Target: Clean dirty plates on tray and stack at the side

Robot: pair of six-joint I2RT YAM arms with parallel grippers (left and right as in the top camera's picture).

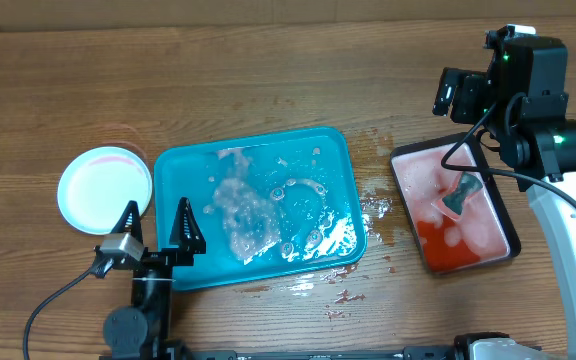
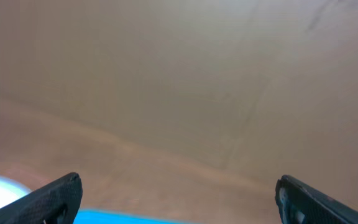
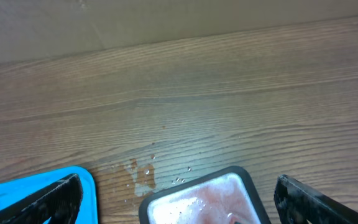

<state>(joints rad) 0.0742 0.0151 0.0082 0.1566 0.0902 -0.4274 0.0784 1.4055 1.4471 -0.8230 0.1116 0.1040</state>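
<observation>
Closest to me is my left claw (image 1: 158,204), wide open and holding nothing, hanging over the left rim of the blue tray (image 1: 180,175). That tray sits in the middle of the table, its long side running left to right. I see only foam and water in it, no plates. The plates (image 1: 105,188) sit in a pile near the table's left edge, just left of that claw. A pale one is on top, and I cannot tell how many lie under it. My right claw (image 3: 178,182) is wide open and empty too, by the black tray (image 1: 423,175) near the right edge. If the pile needs a nudge, I think the left arm is much nearer.
</observation>
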